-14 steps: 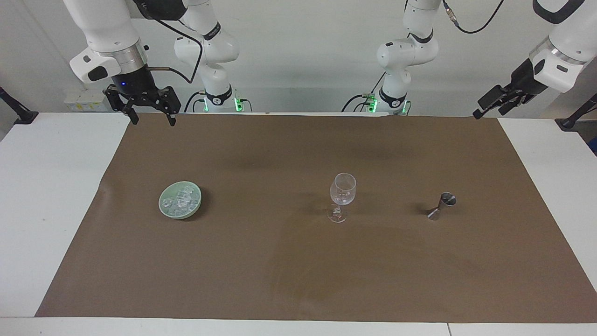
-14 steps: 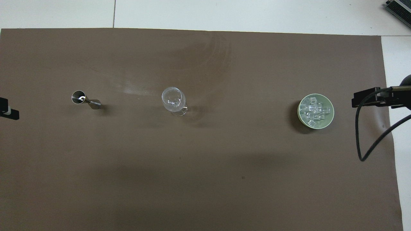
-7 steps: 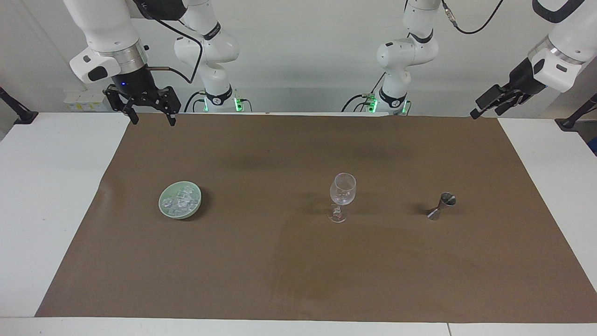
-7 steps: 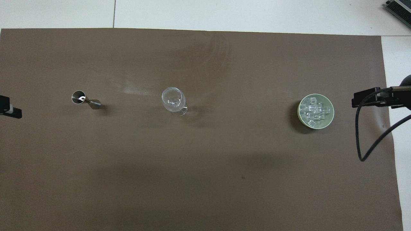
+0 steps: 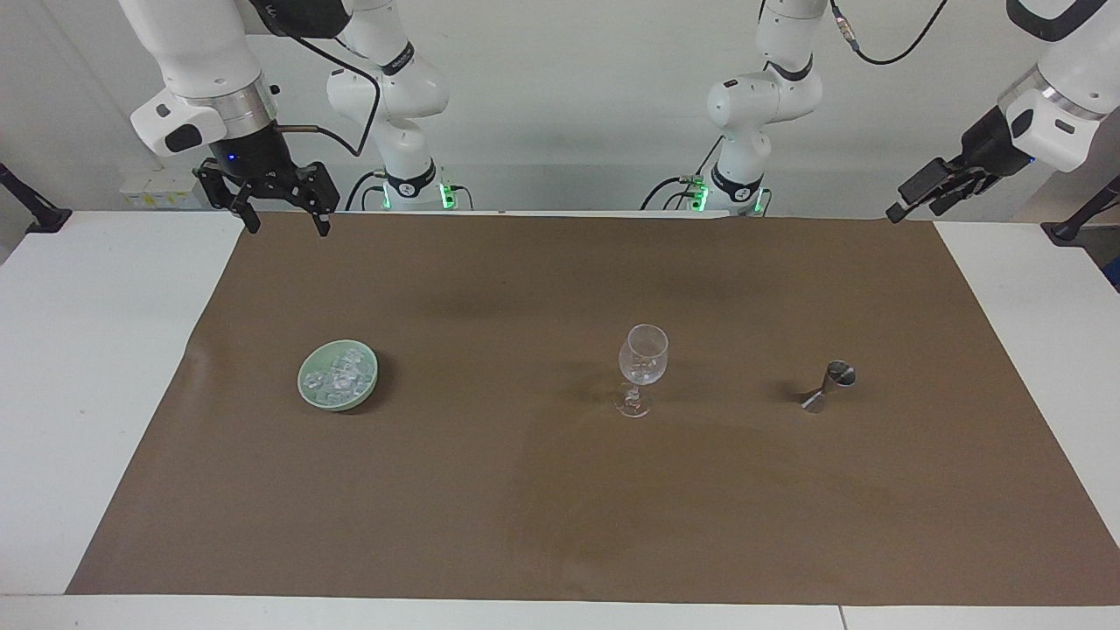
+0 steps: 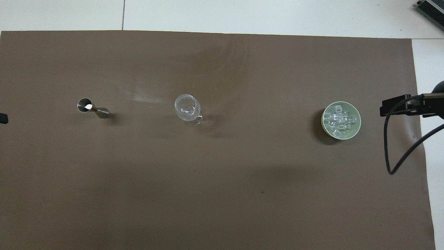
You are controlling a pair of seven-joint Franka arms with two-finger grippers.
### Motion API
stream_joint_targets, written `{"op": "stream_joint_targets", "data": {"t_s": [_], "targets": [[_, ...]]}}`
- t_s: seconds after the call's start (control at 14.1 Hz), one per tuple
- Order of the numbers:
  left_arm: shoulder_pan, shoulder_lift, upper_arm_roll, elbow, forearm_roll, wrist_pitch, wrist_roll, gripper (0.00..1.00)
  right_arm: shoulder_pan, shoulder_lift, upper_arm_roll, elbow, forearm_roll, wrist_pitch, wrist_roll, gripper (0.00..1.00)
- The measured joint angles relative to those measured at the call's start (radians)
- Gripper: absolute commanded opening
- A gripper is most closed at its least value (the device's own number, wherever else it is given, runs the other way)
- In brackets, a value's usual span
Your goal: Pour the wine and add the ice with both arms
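Observation:
The ice (image 5: 339, 376) (image 6: 340, 119) is heaped in a pale green dish (image 5: 308, 391) (image 6: 358, 121) on the brown mat toward the right arm's end. A clear stemmed glass (image 5: 643, 360) (image 6: 187, 107) stands upright mid-table. Beside it, toward the left arm's end, stands a small metal jigger (image 5: 829, 387) (image 6: 91, 108). No wine is in view. My right gripper (image 5: 289, 229) (image 6: 394, 107) hangs open and empty, high over the middle of the mat's short edge. My left gripper (image 5: 914, 208) hangs open and empty, high by the middle of the mat's other short edge. Only a dark sliver of it (image 6: 2, 118) shows in the overhead view.
The brown mat (image 5: 560, 490) covers most of the white table (image 5: 87, 350). A black cable (image 6: 390, 146) loops down from the right wrist over the mat's edge. Black clamps (image 5: 31, 210) sit at the table's corners by the robots.
My left gripper has turned a little but hardly shifted, nearly leaving the overhead view. The right arm has barely moved. Glass, jigger and dish are unmoved.

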Motion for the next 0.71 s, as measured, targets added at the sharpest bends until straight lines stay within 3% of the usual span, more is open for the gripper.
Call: {"op": "stream_joint_targets", "data": {"t_s": [0.28, 0.71], "targets": [[0.091, 0.081, 0.002, -0.061, -0.08, 0.012, -0.04, 1.0, 0.0, 0.0, 0.0, 0.0, 0.0, 0.0, 0.0, 1.0], [0.141, 0.243, 0.002, -0.12, -0.215, 0.086, -0.109, 1.0, 0.0, 0.0, 0.0, 0.0, 0.0, 0.0, 0.0, 1.0]]}}
